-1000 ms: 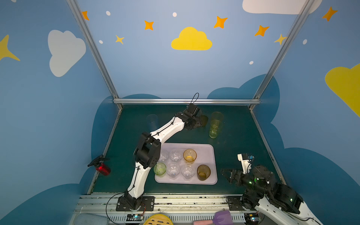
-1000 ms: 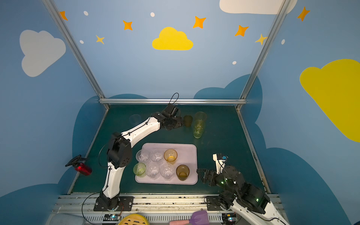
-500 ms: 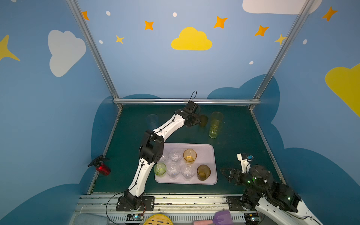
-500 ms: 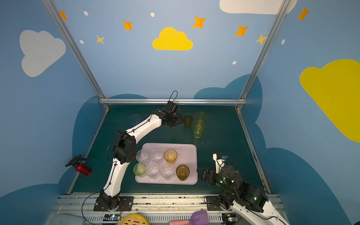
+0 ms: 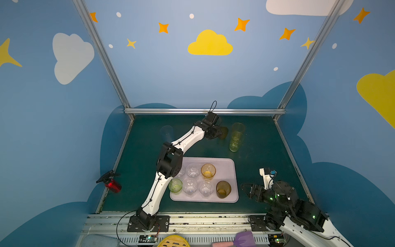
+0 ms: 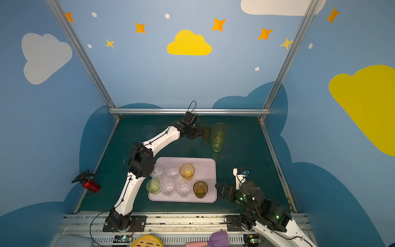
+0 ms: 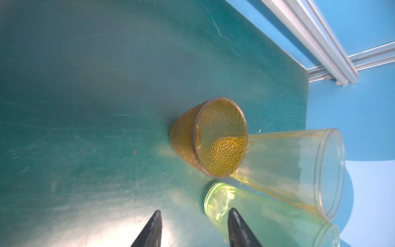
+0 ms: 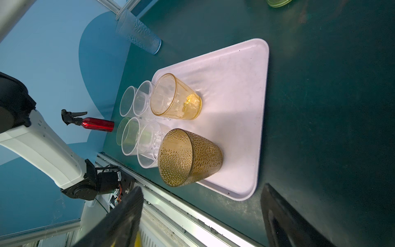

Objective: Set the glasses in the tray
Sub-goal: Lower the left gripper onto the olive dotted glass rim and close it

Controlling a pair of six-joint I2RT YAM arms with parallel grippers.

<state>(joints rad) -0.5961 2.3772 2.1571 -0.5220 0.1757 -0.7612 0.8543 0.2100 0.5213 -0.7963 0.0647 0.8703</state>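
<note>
With left gripper (image 7: 195, 210) and right gripper (image 8: 202, 187) both apart and empty, we judge the dimpled amber tumbler (image 7: 209, 138) beyond the tray (image 5: 228, 171) light, rigid and slippery, and we pinch its wall at the rim.

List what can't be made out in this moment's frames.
- Far-left clear tumbler: in a top view, partly covered by the left arm's elbow.
- Pale blue tall glass: top views, too faint for detail.
- Yellow-green tall glass: right wrist view, cut off by the frame edge.
</note>
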